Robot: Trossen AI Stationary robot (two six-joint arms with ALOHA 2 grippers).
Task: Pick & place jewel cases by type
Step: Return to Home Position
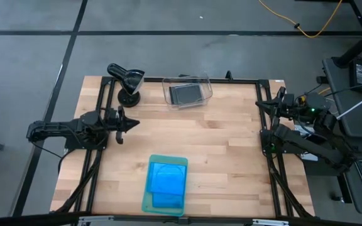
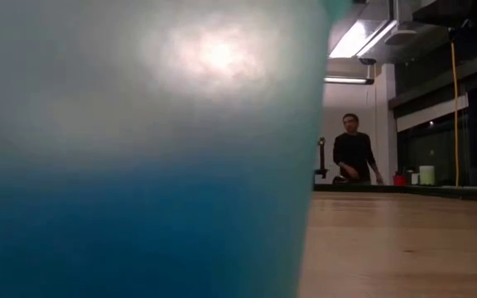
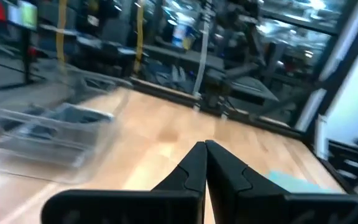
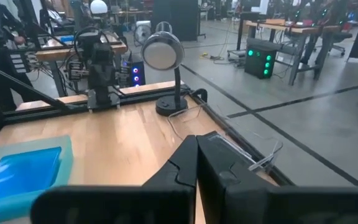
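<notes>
Waiting left gripper (image 1: 131, 123): nine o'clock side of the tabletop (image 1: 231, 150), fingers pressed together.
Right gripper (image 1: 261, 104): three o'clock edge, fingers likewise pressed together.
Blue jewel cases (image 1: 167, 177): lying on the green tray (image 1: 147, 202), six o'clock.
Dark jewel cases (image 1: 186, 93): inside the clear bin (image 1: 207, 86), twelve o'clock.

Black lamp (image 1: 129, 78), clear bin (image 1: 167, 93) side by side on table (image 1: 231, 144) — green tray (image 1: 146, 204) well apart
</notes>
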